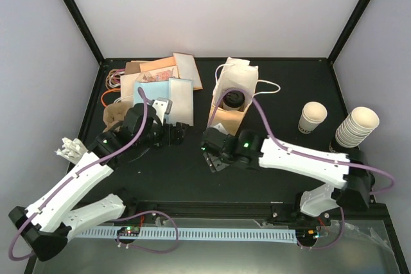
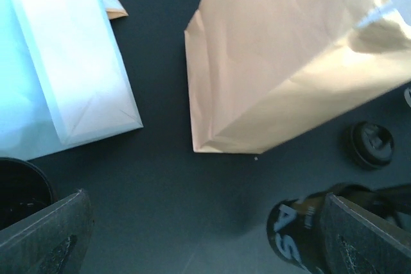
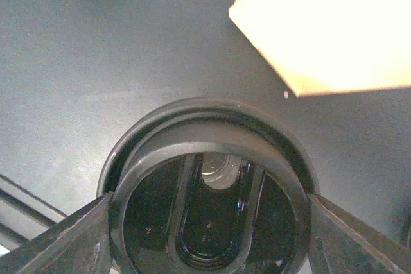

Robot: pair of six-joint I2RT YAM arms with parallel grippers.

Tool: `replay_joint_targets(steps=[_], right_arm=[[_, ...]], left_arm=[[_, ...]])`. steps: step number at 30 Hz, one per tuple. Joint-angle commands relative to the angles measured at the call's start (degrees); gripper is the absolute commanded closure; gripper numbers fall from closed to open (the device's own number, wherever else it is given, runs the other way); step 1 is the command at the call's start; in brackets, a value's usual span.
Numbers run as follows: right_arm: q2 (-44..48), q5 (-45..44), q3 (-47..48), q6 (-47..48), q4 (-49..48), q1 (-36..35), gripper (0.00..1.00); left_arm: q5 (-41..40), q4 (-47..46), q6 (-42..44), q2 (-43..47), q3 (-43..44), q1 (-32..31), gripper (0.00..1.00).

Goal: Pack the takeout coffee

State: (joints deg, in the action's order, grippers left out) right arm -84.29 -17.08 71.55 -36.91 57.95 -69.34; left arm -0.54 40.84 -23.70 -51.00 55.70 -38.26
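Evidently the grasp is the step in hand: the right gripper (image 3: 209, 202) straddles the takeout coffee (image 3: 207, 149) from above. Its two fingers (image 3: 64, 242) press against opposite sides of the black lid's rim, so it reads as a fairly wide grip on the cup. The cup stands on the tabletop (image 3: 96, 43) directly under that gripper. The paper bag (image 3: 334, 24) is just ahead of the gripper and to its right, apart from the cup. The next move, as I judge it, calls for a straight lift with the cup kept upright, high enough to clear the bag's rim. After that comes a carry forward over its mouth and a slow descent inside. The left gripper (image 1: 174, 134) hangs at full spread above the tabletop, holding and touching nothing, with the bag ahead of it.
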Motion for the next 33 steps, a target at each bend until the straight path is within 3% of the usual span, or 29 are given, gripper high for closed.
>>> replay_joint_targets(steps=[1, 12, 16, 19, 22, 26, 30, 33], right_arm=[[6.51, -4.72, 6.51, 4.88, 1.35, -0.02, 0.22], [20.15, -18.15, 17.38, 6.98, 6.59, 1.61, 0.25], [25.42, -23.66, 17.99, 7.97, 5.73, 2.21, 0.23], [27.0, -26.73, 18.92, 8.93, 6.12, 2.62, 0.22], [26.91, -28.99, 19.6, 9.39, 7.23, 2.8, 0.22], [27.15, -29.77, 19.63, 10.04, 7.08, 2.89, 0.23], [27.61, -29.79, 19.33, 10.28, 6.58, 2.9, 0.23], [28.2, -29.76, 18.91, 10.35, 6.41, 2.93, 0.24]], left_arm=[[-1.04, -5.36, -2.21, -3.09, 3.49, 2.36, 0.01], [17.23, -12.68, -2.5, -20.0, 19.2, 4.6, 0.01], [19.31, -15.62, -3.42, -25.14, 22.79, 3.19, 0.06], [16.48, -13.43, -0.72, -30.11, 27.94, 1.06, 0.07], [10.92, -5.46, 2.33, -36.52, 36.82, -1.51, 0.1], [-4.72, 7.36, 4.58, -44.66, 48.22, -4.36, 0.13], [-13.67, 15.22, 3.7, -49.14, 53.6, -4.89, 0.14], [-14.76, 16.06, 3.15, -49.53, 53.72, -4.9, 0.14]])
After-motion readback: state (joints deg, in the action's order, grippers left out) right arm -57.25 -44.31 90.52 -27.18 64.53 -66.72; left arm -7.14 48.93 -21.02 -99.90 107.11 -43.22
